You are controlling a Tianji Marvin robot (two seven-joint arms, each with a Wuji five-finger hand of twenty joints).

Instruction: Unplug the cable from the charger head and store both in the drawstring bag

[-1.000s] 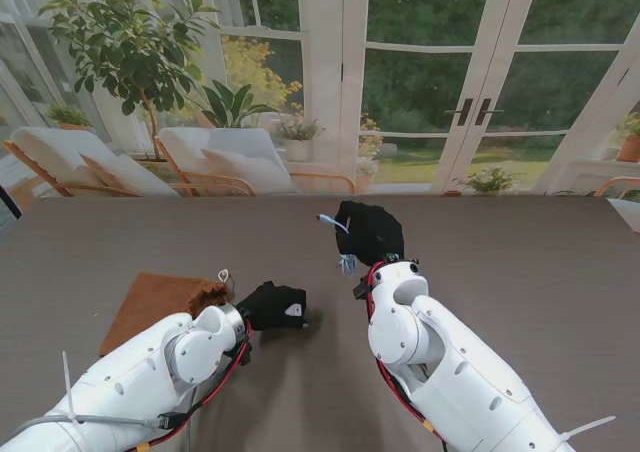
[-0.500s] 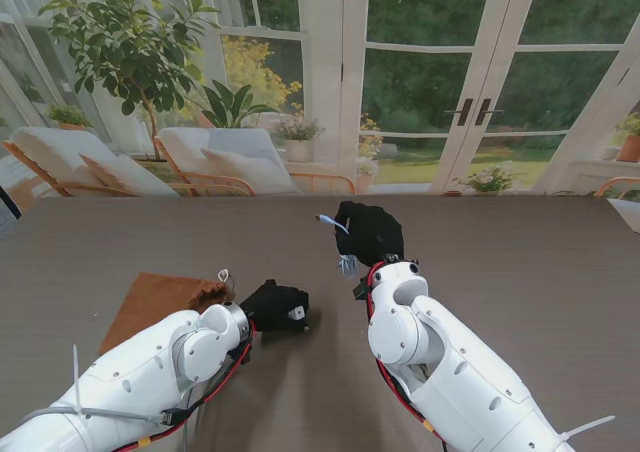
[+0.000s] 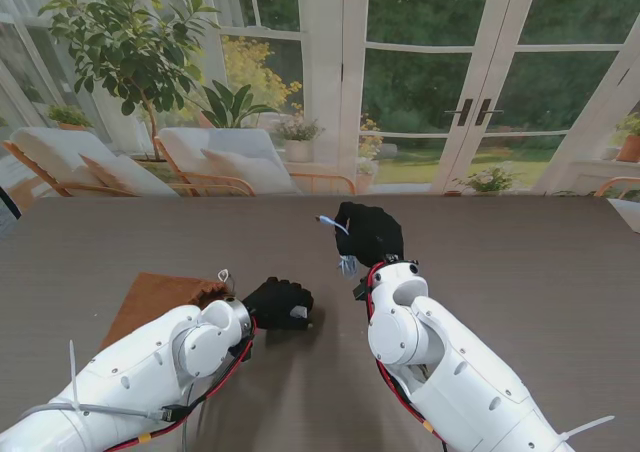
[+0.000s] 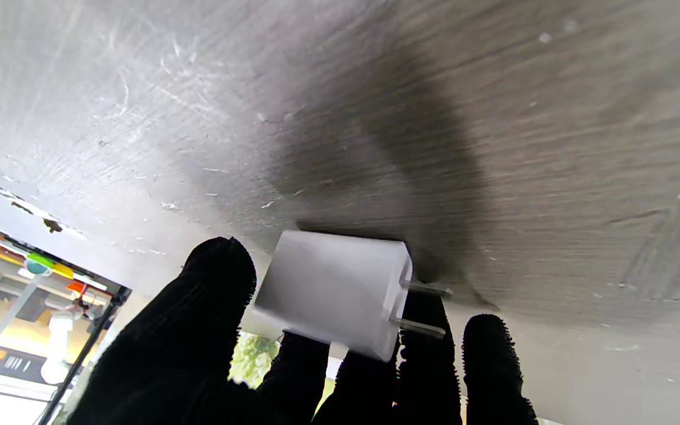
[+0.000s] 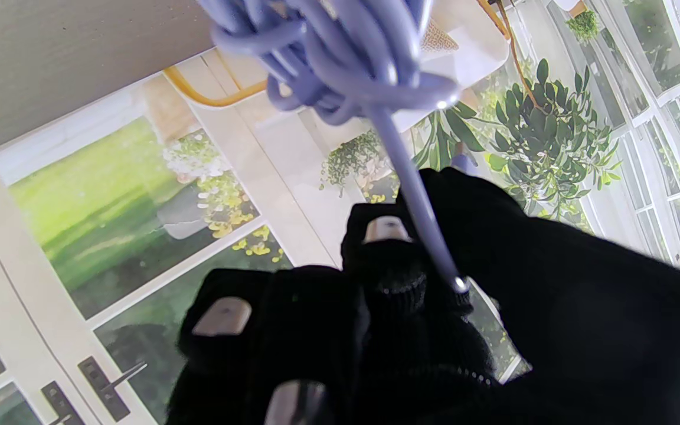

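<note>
My left hand (image 3: 278,303) has edged right across the counter (image 3: 520,262) over the last second, fingers (image 4: 216,277) opening around the charger head (image 4: 334,292). My right hand (image 3: 368,232) grips the coiled cable (image 5: 340,53), already unplugged. Bagging comes next; the drawstring bag (image 3: 160,297) lies near the counter's left edge.

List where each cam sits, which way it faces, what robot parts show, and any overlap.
Stand: above the shoulders, looking down at the grey table; both white arms, left hand, right hand, brown drawstring bag.
Left wrist: along black-gloved fingers open around the white charger head by the table.
Right wrist: along the fingers gripping the lilac coiled cable, facing the windows.
Shared: charger head and cable also show from the stand.
</note>
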